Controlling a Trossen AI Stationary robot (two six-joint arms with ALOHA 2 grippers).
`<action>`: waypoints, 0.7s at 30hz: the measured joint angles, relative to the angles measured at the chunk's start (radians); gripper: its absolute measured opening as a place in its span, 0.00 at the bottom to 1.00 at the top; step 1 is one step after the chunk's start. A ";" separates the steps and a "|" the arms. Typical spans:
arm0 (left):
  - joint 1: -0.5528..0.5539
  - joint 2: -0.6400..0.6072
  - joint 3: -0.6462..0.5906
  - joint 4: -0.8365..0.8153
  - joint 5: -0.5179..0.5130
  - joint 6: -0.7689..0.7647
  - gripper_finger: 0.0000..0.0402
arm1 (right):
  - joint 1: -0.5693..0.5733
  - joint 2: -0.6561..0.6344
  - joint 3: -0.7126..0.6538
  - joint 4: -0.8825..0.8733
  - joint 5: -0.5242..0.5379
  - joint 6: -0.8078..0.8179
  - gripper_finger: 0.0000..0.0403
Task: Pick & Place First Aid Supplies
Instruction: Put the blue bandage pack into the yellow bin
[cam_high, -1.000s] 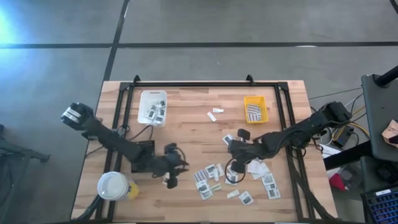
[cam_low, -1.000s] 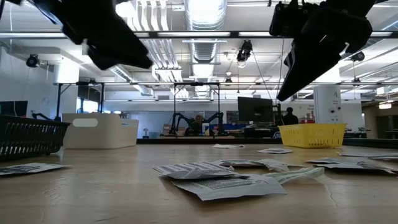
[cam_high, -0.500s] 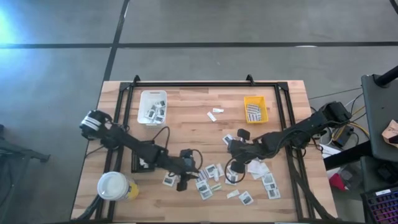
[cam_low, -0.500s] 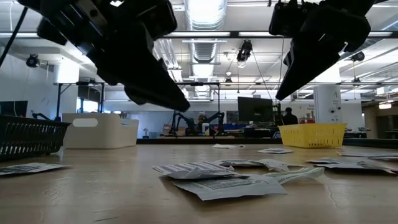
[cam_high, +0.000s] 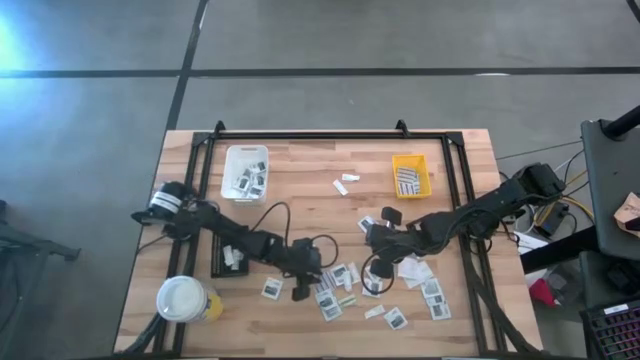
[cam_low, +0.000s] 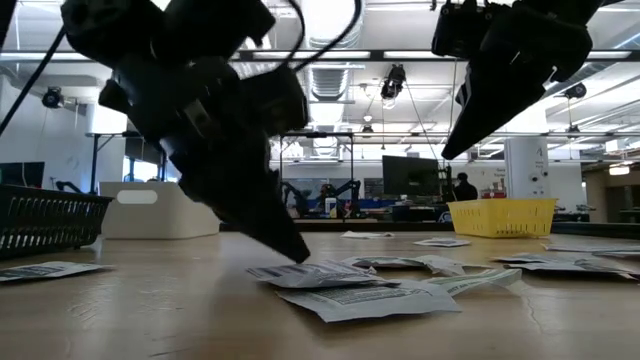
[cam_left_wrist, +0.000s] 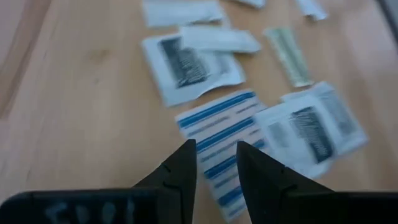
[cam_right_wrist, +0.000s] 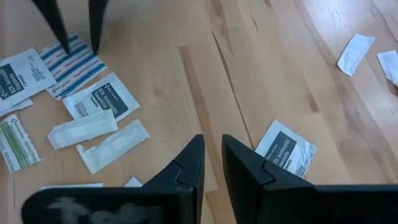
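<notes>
Left claw (cam_left_wrist: 216, 163), fingers slightly apart and empty, hovers over a blue-striped strip (cam_left_wrist: 219, 127) among packets (cam_high: 345, 280) near the counter (cam_high: 300, 190) front edge; right claw (cam_right_wrist: 211, 158) likewise apart, empty, its arm hiding some packets.

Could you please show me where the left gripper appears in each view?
High view: left gripper, lower middle, beside the packets.
Low view: left of centre.
Left wrist view: bottom centre.
Right wrist view: top left.
Landmark: blue-striped packet at its tips.
</notes>
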 joint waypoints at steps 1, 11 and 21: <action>0.005 0.004 -0.001 -0.009 0.000 -0.011 0.27 | 0.000 0.000 0.000 0.003 0.000 0.000 0.13; 0.041 0.008 0.000 -0.058 0.016 -0.082 0.27 | 0.000 0.001 -0.001 0.011 0.000 0.000 0.13; 0.042 0.002 -0.006 -0.038 -0.005 -0.025 0.27 | 0.000 0.001 -0.001 0.012 0.000 0.000 0.13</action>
